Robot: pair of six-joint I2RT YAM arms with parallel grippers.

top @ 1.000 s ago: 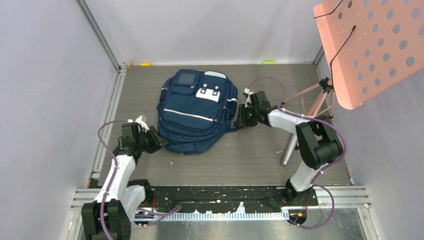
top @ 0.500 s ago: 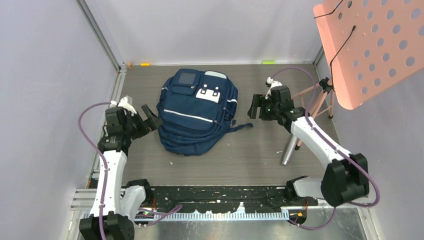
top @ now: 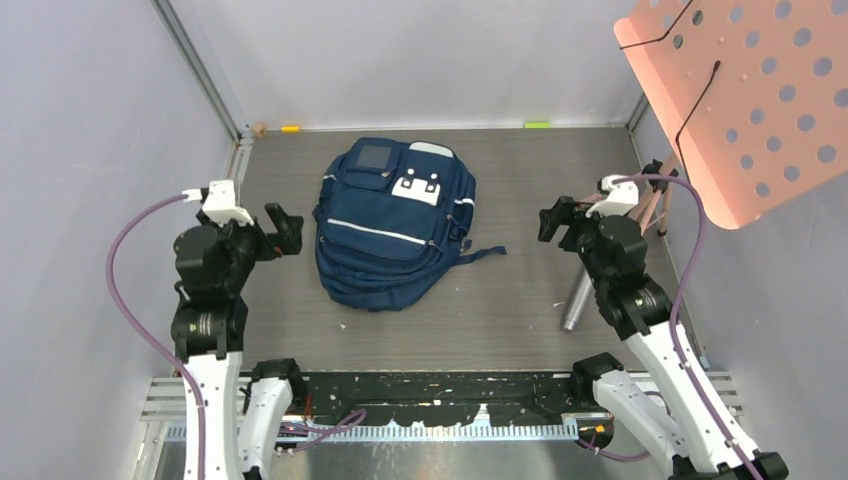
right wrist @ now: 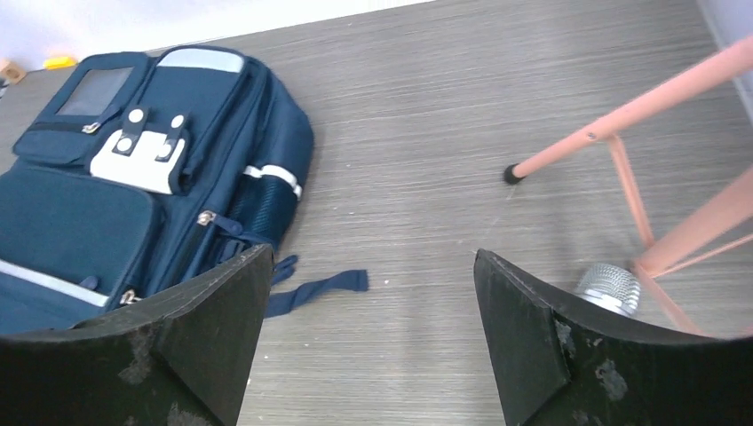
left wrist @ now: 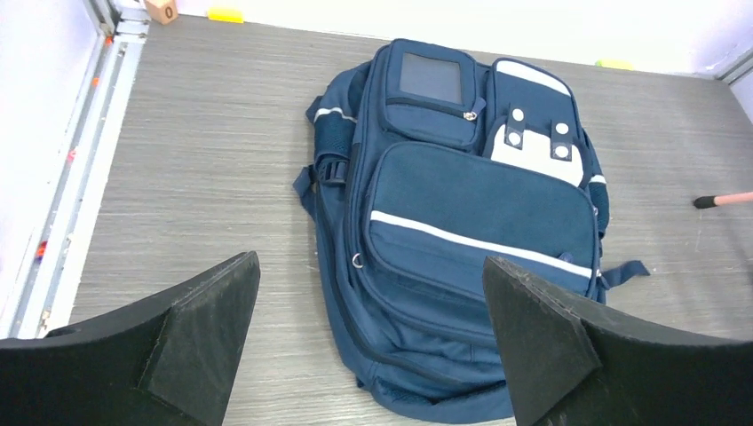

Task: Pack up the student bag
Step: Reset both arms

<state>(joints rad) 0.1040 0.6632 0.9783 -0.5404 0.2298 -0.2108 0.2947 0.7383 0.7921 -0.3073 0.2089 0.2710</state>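
Note:
The student bag (top: 395, 225) lies flat on the grey floor, front up, navy with a white stripe and white patches. Its pockets look zipped. A loose strap end (top: 485, 254) trails from its right side. My left gripper (top: 283, 230) hovers just left of the bag, open and empty. In the left wrist view the bag (left wrist: 471, 222) fills the space beyond the open left gripper (left wrist: 370, 262). My right gripper (top: 556, 220) hangs open and empty, right of the bag and apart from it. In the right wrist view the right gripper (right wrist: 373, 253) frames bare floor, with the bag (right wrist: 107, 204) at left.
A pink music stand with a perforated plate (top: 740, 100) stands at the right, with its tripod legs (right wrist: 622, 133) close to my right arm. A silver microphone (top: 578, 300) lies by the legs. A metal rail (top: 215, 240) runs along the left edge. A small wooden block (left wrist: 162, 9) sits at the back left.
Both grippers were at the bag's sides with jaws nearly shut. They have let go, opened wide and drawn back, the left one leftward, the right one rightward. The bag stays put.

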